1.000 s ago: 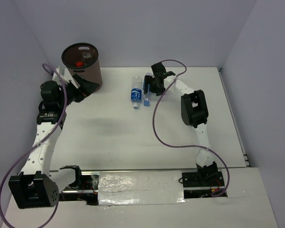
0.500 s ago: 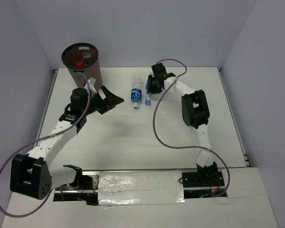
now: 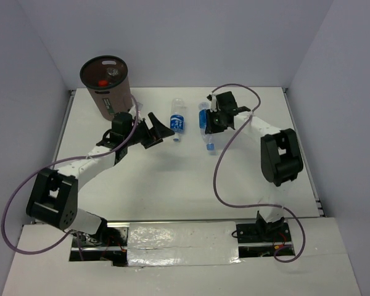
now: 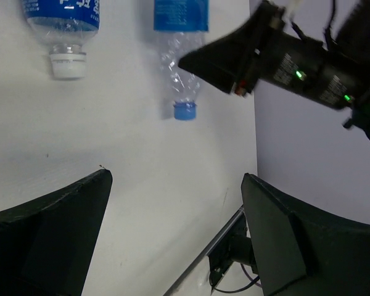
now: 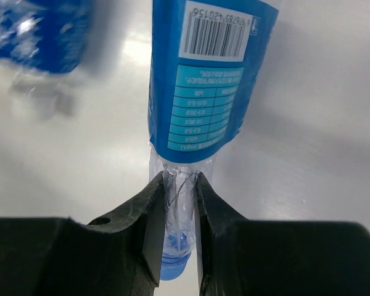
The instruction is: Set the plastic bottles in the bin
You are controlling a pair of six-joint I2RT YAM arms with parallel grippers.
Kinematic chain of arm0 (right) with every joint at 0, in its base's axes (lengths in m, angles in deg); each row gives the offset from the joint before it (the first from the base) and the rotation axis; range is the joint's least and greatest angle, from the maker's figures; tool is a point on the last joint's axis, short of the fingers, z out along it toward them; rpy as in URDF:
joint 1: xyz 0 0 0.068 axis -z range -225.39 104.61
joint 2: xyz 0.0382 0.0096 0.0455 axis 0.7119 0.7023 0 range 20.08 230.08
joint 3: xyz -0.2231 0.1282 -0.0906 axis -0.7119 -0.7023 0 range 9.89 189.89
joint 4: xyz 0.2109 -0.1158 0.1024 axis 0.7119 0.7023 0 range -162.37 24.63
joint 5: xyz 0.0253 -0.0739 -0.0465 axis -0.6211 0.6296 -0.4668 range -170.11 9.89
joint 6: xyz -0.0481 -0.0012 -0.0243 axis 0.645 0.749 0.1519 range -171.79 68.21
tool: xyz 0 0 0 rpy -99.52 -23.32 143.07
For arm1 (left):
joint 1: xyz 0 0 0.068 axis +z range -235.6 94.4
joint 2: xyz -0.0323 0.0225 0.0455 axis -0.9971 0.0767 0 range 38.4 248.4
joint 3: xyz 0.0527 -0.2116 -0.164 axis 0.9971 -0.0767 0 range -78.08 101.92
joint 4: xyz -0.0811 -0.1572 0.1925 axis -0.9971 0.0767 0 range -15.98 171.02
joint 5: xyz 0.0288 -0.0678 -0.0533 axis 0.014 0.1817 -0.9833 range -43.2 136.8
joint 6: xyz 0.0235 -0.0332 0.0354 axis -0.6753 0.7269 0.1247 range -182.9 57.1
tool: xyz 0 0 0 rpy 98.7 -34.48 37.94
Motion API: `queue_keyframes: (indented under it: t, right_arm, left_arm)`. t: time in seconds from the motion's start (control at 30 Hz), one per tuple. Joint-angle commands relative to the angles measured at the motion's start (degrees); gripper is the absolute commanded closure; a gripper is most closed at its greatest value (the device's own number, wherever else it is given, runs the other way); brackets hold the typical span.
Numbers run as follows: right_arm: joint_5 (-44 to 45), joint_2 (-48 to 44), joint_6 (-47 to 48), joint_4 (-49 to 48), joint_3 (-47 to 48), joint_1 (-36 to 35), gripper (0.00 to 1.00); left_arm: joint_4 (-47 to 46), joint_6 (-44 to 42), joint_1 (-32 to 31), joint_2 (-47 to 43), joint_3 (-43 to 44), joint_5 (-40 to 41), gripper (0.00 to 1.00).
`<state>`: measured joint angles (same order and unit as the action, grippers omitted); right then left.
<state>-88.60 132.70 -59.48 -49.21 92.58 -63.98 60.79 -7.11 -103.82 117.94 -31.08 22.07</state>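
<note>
Two plastic bottles with blue labels show on the table. The blue-capped one (image 3: 205, 123) (image 5: 209, 80) (image 4: 180, 55) hangs tilted, cap toward me, and my right gripper (image 3: 208, 131) (image 5: 180, 209) is shut on its clear neck just below the label. To its left the white-capped one (image 3: 177, 125) (image 4: 61, 24) lies flat. My left gripper (image 3: 162, 134) (image 4: 176, 209) stands open just left of it, nothing between the fingers. The brown bin (image 3: 114, 98) stands at the far left corner, and a red cap (image 3: 102, 82) shows inside it.
The white-capped bottle (image 5: 37, 31) is a blur at the upper left of the right wrist view. Grey walls close the table at the back and on both sides. Purple cables trail from both arms. A metal rail runs along the near edge (image 3: 179, 222).
My right gripper has shut on the blue-capped bottle and carried it right and toward me. The left arm has swung from the bin over to the white-capped bottle, staying open.
</note>
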Motion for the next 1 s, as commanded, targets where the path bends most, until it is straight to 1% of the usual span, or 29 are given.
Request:
queue_keyframes:
  t: [0.0, 0.03, 0.07, 0.13, 0.3, 0.33, 0.37, 0.4, 0.5, 0.7, 0.77, 0.9, 0.97]
  right_arm:
    - [-11.86, -11.60, 10.98, -5.40, -4.81, 0.31, 1.00]
    - [-17.55, -13.20, 12.15, -5.58, -7.17, 0.05, 1.00]
    - [-20.22, -15.74, 13.91, -5.49, -8.15, 0.04, 1.00]
    - [-27.41, -17.25, 15.50, -4.70, -9.65, 0.05, 1.00]
    - [-36.67, -18.75, 15.86, -2.24, -10.01, 0.04, 1.00]
    - [-39.64, -18.92, 15.94, -2.15, -10.10, 0.04, 0.99]
    - [-41.15, -19.19, 16.12, -1.89, -10.19, -0.13, 0.98]
    - [-42.12, -19.28, 15.95, -1.80, -10.10, -0.13, 0.98]
    - [-45.90, -19.28, 16.73, -0.57, -9.13, -0.48, 0.97]
    - [-53.28, -19.89, 16.65, -0.57, -8.60, -0.48, 0.94]
    - [-55.22, -20.16, 16.73, -0.74, -8.43, -0.48, 0.92]
    - [-61.45, -20.24, 17.00, -0.13, -7.73, -0.48, 0.91]
    - [-62.00, -19.98, 17.00, 0.13, -7.46, -0.66, 0.90]
  left_arm:
    - [-6.01, -0.59, -1.11, 4.98, 4.93, -2.16, 0.01]
    - [-6.71, -0.42, -1.38, 6.31, 6.42, -3.12, 0.00]
    - [-8.20, -0.24, -2.08, 8.50, 7.13, -3.65, 0.01]
    - [-10.40, 0.19, -3.13, 10.53, 8.80, -4.97, 0.01]
    - [-21.19, 2.83, -4.72, 14.93, 9.69, -7.61, 0.01]
    - [-22.78, 3.18, -4.98, 15.37, 9.51, -8.05, 0.00]
    - [-24.28, 3.53, -5.07, 15.55, 9.34, -8.57, 0.01]
    - [-27.95, 4.32, -5.16, 15.55, 8.99, -8.75, 0.01]
    - [-34.99, 6.08, -5.16, 15.37, 6.79, -8.84, 0.01]
    - [-37.04, 7.40, -5.25, 16.87, 6.35, -9.72, 0.02]
    - [-39.23, 8.28, -5.25, 17.31, 5.56, -9.72, 0.03]
    - [-41.08, 9.42, -5.25, 17.48, 5.03, -9.55, 0.04]
    - [-42.30, 9.86, -5.25, 17.40, 5.03, -9.72, 0.05]
